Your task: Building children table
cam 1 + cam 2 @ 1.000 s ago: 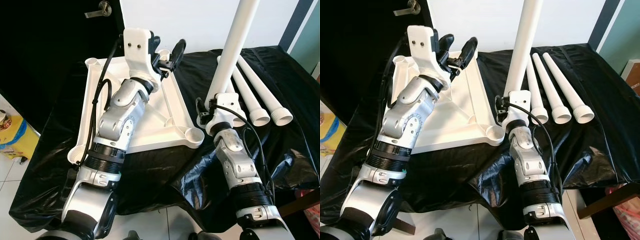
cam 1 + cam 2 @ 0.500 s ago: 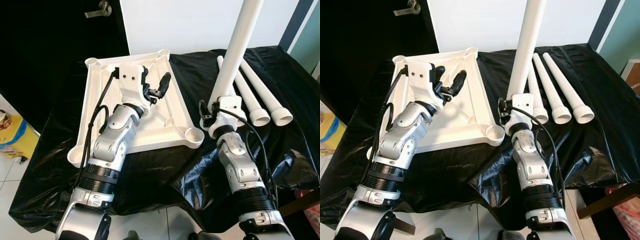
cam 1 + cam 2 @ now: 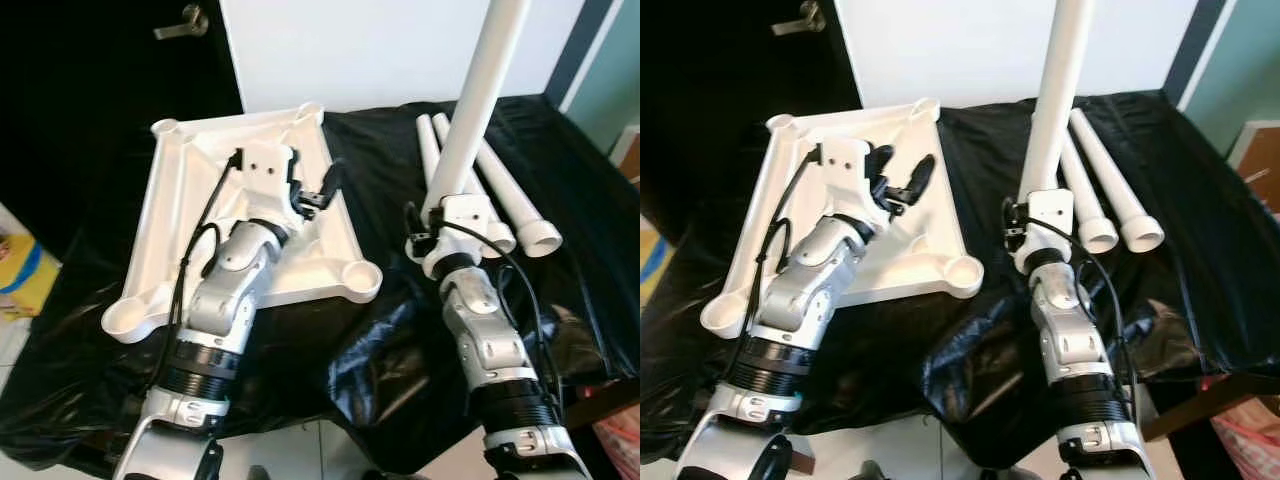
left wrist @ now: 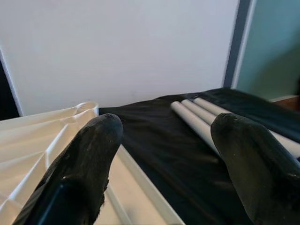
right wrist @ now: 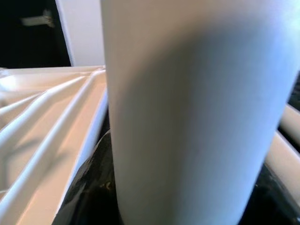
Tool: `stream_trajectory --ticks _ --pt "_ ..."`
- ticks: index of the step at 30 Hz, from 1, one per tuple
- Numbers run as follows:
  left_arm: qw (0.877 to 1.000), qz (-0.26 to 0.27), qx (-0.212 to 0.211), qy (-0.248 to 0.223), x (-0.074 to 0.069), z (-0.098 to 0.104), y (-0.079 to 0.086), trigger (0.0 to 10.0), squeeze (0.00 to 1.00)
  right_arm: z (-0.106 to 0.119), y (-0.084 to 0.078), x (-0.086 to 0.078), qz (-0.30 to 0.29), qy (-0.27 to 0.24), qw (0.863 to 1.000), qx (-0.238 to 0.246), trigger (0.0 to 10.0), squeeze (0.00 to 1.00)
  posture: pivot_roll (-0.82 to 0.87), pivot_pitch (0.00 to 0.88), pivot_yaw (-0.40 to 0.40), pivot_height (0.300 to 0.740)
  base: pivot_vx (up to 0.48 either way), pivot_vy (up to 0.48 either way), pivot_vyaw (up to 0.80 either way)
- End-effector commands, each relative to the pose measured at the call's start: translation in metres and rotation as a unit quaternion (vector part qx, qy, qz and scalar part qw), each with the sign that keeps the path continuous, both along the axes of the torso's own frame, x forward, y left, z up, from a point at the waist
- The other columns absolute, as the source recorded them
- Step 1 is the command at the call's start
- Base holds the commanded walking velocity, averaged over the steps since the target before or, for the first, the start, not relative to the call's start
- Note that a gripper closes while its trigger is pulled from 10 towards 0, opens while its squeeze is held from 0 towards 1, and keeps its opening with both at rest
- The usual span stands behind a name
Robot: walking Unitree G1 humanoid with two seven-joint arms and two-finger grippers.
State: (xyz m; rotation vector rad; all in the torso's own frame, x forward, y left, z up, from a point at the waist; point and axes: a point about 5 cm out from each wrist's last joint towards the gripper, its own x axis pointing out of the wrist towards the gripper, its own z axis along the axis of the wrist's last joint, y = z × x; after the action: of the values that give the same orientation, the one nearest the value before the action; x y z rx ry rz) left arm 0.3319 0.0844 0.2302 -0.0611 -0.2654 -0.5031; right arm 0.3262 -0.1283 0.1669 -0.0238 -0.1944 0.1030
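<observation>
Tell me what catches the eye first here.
A long white table leg stands upright, held in the right gripper. To its left, the upturned white tabletop lies on black sheeting, with the left gripper open above it. More legs lie at the right.

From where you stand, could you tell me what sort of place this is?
Probably a room in a home: a dark door with a lever handle, a white wall, and a work surface draped in black plastic sheet.

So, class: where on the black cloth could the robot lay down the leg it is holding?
Bare cloth lies between the upturned tabletop and the spare legs. The right gripper holds the leg upright beside it. It is crowded around the spare legs and over the tabletop, where the open left gripper hovers.
</observation>
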Motion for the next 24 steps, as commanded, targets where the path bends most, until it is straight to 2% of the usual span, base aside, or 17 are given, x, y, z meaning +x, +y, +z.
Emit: stream_trajectory --ticks 1,18,24 --pt "1.0 0.0 0.006 0.002 -0.0019 -0.0014 -0.0014 10.0 0.0 -0.0006 -0.0001 -0.0013 0.001 0.0 1.0 0.001 10.0 0.0 -0.01 0.02 0.009 0.74 0.0 0.0 0.0" --pt "1.0 0.017 -0.009 0.014 0.0001 -0.0034 0.0022 10.0 0.0 0.0006 0.0 -0.0018 0.004 -0.001 1.0 -0.005 10.0 0.0 -0.01 0.016 0.007 0.74 0.0 0.0 0.0" --pt "1.0 0.013 0.0 0.014 0.0 -0.0035 0.0014 10.0 0.0 0.0012 0.0001 -0.0015 0.003 -0.002 1.0 -0.006 10.0 0.0 -0.01 0.019 0.007 0.74 0.0 0.0 0.0"
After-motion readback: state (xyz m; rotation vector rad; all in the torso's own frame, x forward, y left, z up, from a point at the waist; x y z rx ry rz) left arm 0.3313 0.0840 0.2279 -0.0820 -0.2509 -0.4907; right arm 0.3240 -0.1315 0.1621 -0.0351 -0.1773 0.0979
